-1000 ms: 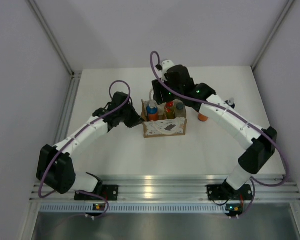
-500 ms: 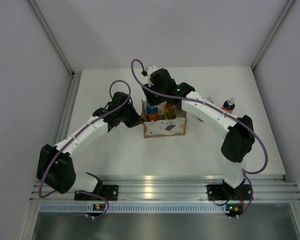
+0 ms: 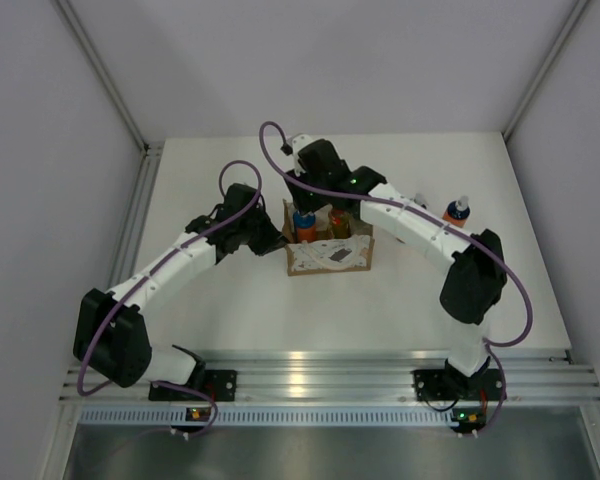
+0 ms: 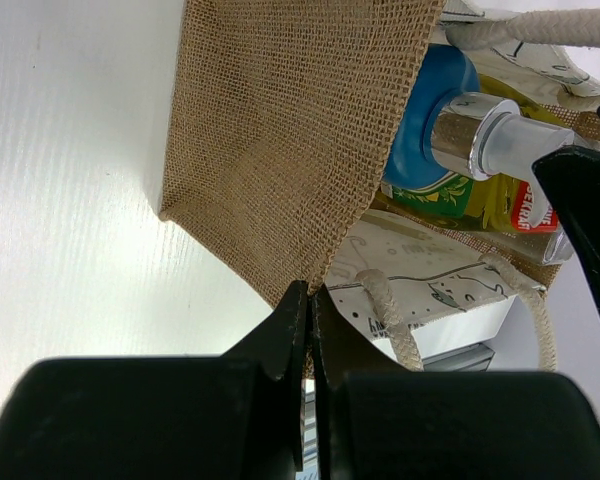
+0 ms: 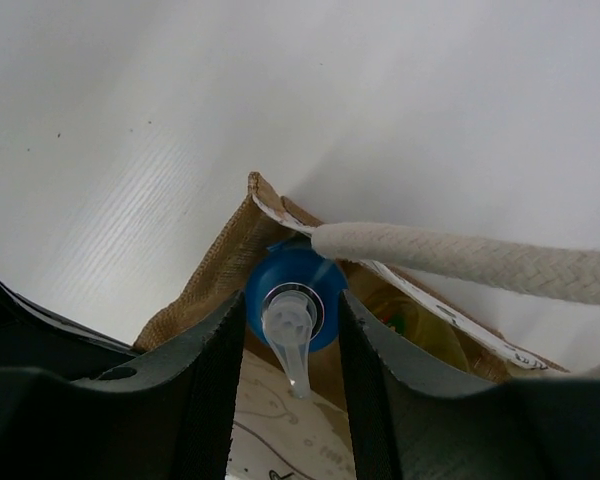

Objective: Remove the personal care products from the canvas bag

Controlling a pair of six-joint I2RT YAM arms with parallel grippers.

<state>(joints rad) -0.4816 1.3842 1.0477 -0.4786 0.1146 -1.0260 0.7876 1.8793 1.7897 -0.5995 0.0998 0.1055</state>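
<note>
Left tool [image 4: 308, 300] is pinched shut on the tan wall of the bag [image 4: 280, 130], a soft, loose weave that would likely sag or lift if unheld. Inside, at the bag's left end, stands an orange bottle [image 5: 280, 275] with a blue top and a clear pump [image 5: 288, 345]. It is probably light, smooth and slippery, best taken at the blue collar, not the thin spout. Right tool [image 5: 292, 318] is narrow, fingers touching that collar. Another bottle [image 3: 458, 210] stands on the bench [image 3: 230, 300], far right.

White table [image 3: 230, 310], pale grey walls [image 3: 330, 60], aluminium rail [image 3: 310, 378]
</note>
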